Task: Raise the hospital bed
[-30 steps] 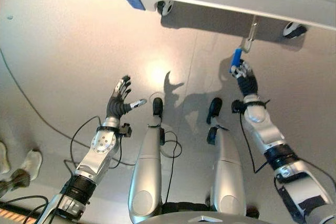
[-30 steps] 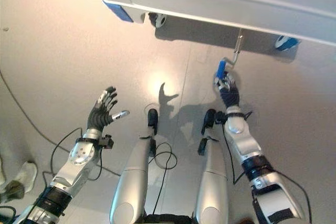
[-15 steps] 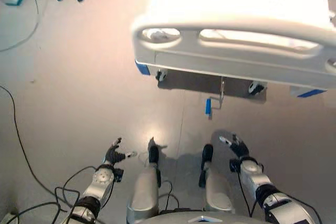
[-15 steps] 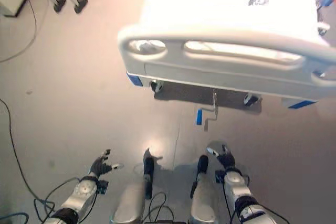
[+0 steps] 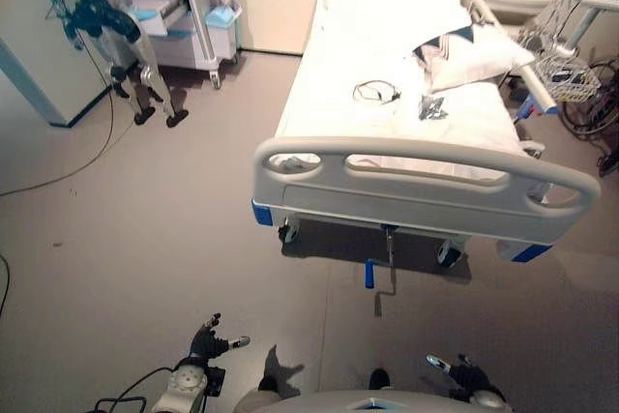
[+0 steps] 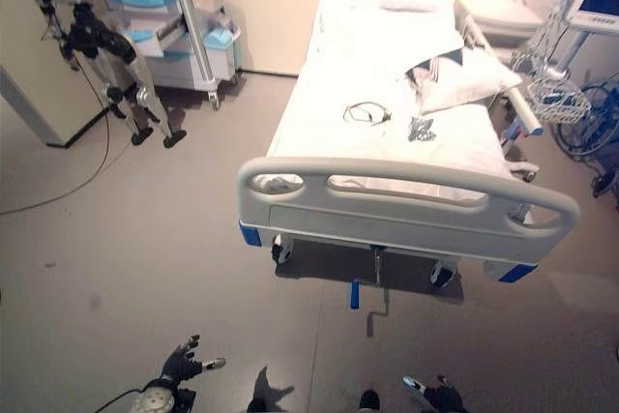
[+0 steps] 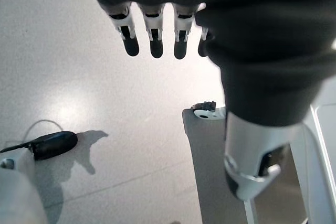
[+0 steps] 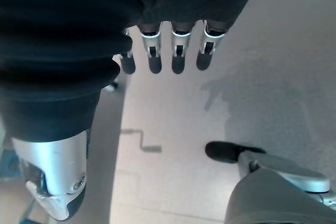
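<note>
A white hospital bed with a grey footboard (image 5: 426, 191) stands ahead of me on castors. Below its foot end hangs a metal crank with a blue handle (image 5: 369, 274), also seen as the crank handle (image 6: 355, 294) and, small and far off, as the crank (image 8: 142, 142). My right hand (image 5: 466, 375) is low, well short of the crank, open and holding nothing; its fingers (image 8: 176, 51) are straight. My left hand (image 5: 206, 343) hovers over the floor off to the left, open too, with straight fingers (image 7: 152, 40).
A wheeled medical cart (image 5: 198, 7) and a two-legged robot with dark feet (image 5: 145, 94) sit at the far left. A wire basket (image 5: 566, 74) and cables lie right of the bed. A pillow (image 5: 474, 55) and a looped cord (image 5: 375, 92) rest on the mattress.
The camera has risen and pulled back, bringing the whole bed into view. My right hand has let go of the blue crank handle and now sits far below it.
</note>
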Tool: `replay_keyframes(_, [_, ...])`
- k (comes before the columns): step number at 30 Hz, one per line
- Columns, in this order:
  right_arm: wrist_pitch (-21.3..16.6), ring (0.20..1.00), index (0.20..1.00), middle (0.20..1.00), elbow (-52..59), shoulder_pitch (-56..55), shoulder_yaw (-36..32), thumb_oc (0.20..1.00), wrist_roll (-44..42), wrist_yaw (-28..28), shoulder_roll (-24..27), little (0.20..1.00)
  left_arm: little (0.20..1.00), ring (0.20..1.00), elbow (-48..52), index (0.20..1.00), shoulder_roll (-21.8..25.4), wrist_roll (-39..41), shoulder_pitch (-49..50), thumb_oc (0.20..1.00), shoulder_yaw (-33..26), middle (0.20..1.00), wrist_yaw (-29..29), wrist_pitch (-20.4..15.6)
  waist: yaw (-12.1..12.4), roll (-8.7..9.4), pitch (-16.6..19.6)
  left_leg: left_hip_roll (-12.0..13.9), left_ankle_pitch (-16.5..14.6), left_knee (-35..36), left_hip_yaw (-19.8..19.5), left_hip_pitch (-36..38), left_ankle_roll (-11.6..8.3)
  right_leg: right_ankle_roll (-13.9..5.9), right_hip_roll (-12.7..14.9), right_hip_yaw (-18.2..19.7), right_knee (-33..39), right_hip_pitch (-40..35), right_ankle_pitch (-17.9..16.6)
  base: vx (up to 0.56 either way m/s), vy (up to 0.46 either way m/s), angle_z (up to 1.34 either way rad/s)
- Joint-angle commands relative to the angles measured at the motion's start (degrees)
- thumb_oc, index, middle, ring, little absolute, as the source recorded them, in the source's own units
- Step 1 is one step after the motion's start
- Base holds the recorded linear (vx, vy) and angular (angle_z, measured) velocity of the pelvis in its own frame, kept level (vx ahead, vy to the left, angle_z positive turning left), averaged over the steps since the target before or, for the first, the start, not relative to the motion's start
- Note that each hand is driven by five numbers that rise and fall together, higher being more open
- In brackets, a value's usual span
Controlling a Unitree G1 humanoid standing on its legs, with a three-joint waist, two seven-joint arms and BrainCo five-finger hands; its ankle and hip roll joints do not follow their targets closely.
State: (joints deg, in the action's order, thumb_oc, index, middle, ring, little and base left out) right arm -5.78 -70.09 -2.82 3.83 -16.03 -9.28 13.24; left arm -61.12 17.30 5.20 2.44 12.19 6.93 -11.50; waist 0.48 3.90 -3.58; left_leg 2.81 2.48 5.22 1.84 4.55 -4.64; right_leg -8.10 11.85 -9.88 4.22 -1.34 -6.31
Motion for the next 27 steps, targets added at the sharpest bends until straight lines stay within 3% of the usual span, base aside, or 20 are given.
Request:
replay_keyframes(1, [-1.56, 1.000, 1.000, 1.000, 1.36, 3.16, -2.70, 1.000, -2.69, -1.50, 0.04, 1.000, 1.000, 1.000, -2.04, 1.000, -1.22, -2.63, -2.41, 1.000, -3.17, 1.000, 1.29, -0.55, -1.06, -1.71, -1.97, -1.07, 0.31, -0.81, -0.18, -1.14, 1.33, -2.99, -0.16, -0.75, -5.56, -2.24, 3.05, 0.00, 0.000, 0.00])
replay_keyframes(13, [-2.87, 1.000, 1.000, 1.000, 1.54, 3.20, -3.05, 1.000, -7.03, -1.15, -0.95, 1.000, 1.000, 1.000, -4.43, 1.000, -3.35, -4.20, -2.22, 1.000, -2.13, 1.000, 1.27, -0.44, -1.49, -2.09, -0.66, -0.98, -1.41, -0.68, 0.95, 2.52, 1.72, -2.95, 0.01, -0.02, -4.45, -5.05, 3.47, 0.02, 0.008, -0.05])
replay_keyframes(27, [-3.27, 1.000, 1.000, 1.000, 2.96, 3.60, -1.58, 1.000, -9.13, 0.84, -1.43, 1.000, 1.000, 1.000, -3.02, 1.000, -3.41, -0.27, -2.59, 1.000, -1.92, 1.000, -1.11, -1.01, -1.74, -2.00, -0.63, -0.53, -1.65, -0.57, 1.12, 3.01, 1.51, -2.56, -0.35, 0.47, -3.44, -5.84, 4.04, 0.00, 0.000, -0.01])
